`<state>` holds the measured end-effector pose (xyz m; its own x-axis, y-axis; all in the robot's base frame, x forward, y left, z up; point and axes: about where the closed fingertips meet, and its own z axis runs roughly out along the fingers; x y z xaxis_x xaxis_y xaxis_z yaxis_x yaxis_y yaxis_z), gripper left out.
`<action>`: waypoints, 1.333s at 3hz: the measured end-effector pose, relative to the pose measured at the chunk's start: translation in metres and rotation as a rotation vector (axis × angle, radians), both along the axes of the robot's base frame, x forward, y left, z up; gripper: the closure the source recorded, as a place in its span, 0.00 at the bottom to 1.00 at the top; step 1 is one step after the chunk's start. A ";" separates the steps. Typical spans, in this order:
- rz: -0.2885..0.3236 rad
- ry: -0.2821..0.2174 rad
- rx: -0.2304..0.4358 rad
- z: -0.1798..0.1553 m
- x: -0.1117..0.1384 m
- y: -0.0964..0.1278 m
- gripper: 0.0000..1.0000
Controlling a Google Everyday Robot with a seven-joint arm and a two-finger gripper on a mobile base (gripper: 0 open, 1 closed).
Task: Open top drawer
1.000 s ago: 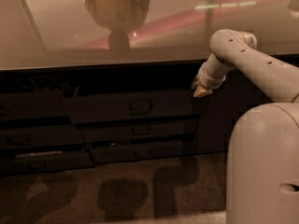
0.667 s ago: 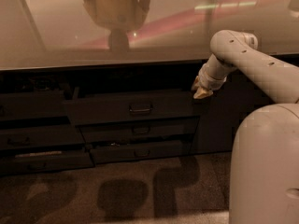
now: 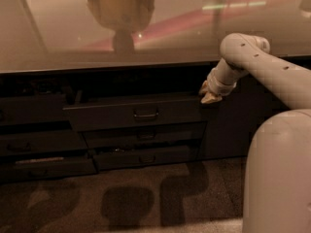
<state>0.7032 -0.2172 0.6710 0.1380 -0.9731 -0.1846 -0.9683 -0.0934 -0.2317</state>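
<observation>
The top drawer [image 3: 131, 113] is a wide dark grey front with a small centre pull handle [image 3: 146, 114], just below the glossy counter. It stands pulled out a little from the cabinet face, proud of the fronts below it. My gripper [image 3: 210, 96] hangs at the end of the white arm, right at the drawer's upper right corner, well to the right of the handle. Whether it touches the drawer front is unclear.
Two shallower drawer fronts [image 3: 146, 136] sit beneath the top drawer, with more drawers [image 3: 39, 142] to the left. The reflective countertop [image 3: 121, 38] overhangs above. My white arm's body [image 3: 279, 174] fills the lower right. Carpeted floor [image 3: 136, 198] lies in front.
The top drawer has slid slightly further out towards me. The gripper stays at its right corner, nearly unmoved.
</observation>
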 end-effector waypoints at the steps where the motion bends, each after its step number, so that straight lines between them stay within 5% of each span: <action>1: 0.000 0.000 0.000 0.005 0.000 0.000 1.00; 4: 0.015 0.012 0.005 0.004 -0.017 0.002 1.00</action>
<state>0.6864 -0.2155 0.6755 0.1500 -0.9701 -0.1908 -0.9696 -0.1066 -0.2201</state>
